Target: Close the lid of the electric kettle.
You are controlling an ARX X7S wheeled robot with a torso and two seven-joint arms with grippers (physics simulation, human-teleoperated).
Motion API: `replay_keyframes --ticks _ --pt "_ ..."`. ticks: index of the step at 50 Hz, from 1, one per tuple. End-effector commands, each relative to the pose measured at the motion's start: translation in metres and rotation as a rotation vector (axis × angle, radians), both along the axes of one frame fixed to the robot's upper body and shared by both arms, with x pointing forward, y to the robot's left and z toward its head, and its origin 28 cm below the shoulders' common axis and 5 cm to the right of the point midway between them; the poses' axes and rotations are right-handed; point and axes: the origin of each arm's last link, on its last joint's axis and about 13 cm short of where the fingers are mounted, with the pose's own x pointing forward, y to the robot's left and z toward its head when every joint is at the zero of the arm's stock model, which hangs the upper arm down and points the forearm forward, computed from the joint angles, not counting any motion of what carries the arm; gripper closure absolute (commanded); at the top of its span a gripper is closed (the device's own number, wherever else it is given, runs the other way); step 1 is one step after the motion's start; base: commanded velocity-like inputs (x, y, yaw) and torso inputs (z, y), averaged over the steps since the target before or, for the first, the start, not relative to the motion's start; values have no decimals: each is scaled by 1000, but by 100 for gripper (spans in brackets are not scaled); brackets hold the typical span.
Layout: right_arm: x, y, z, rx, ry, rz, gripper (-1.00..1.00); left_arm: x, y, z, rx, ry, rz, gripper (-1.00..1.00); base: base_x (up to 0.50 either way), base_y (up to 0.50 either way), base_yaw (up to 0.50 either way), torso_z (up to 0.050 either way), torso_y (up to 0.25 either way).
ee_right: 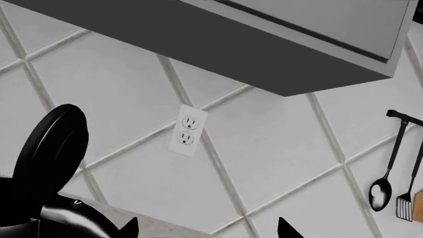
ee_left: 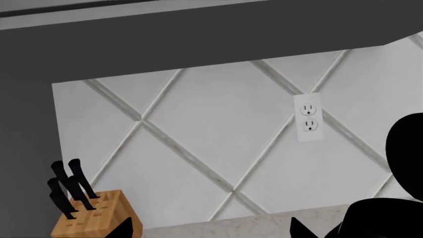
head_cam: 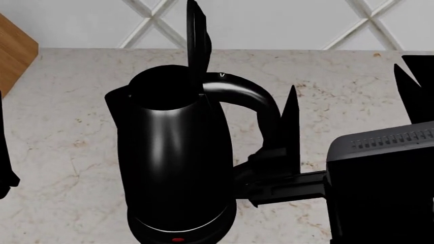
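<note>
The electric kettle (head_cam: 173, 152) is a tall glossy black jug standing on the marble counter in the middle of the head view, with its loop handle toward my right arm. Its lid (head_cam: 196, 43) stands upright and open at the right side of the rim, by the handle. My right gripper (head_cam: 349, 73) is open and empty just right of the handle, one finger (head_cam: 290, 122) close beside it. The right wrist view shows the lid (ee_right: 53, 153) and my open right gripper (ee_right: 207, 229). My left gripper (ee_left: 211, 230) is open and empty, with the kettle (ee_left: 387, 218) and lid (ee_left: 406, 148) to its side.
A wooden knife block (ee_left: 89, 218) with black-handled knives stands on the counter left of the kettle; its corner shows in the head view (head_cam: 13, 51). A tiled wall with an outlet (ee_left: 308, 116) lies behind, under a dark cabinet (ee_left: 198, 34). Utensils (ee_right: 390, 168) hang at the right.
</note>
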Motion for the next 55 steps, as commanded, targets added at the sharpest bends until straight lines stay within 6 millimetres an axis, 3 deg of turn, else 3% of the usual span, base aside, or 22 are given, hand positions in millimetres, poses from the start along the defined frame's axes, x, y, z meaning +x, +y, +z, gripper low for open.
replay_keyframes --ticks 1,10,21,34,55 --pt "7 -4 1 27 5 1 -100 1 0 -2 -1 4 1 -100 0 0 0 0 0" --pt "47 -14 15 25 135 -3 -100 2 1 -5 -1 14 3 -100 0 0 0 0 0" --pt "60 -18 43 -38 171 -36 -100 3 1 -8 5 19 8 -100 0 0 0 0 0" --pt "61 -10 88 -105 147 -15 -100 1 3 -7 0 17 11 -100 0 0 0 0 0" --pt "58 4 116 -282 278 58 -100 2 3 -11 -3 22 13 -100 0 0 0 0 0"
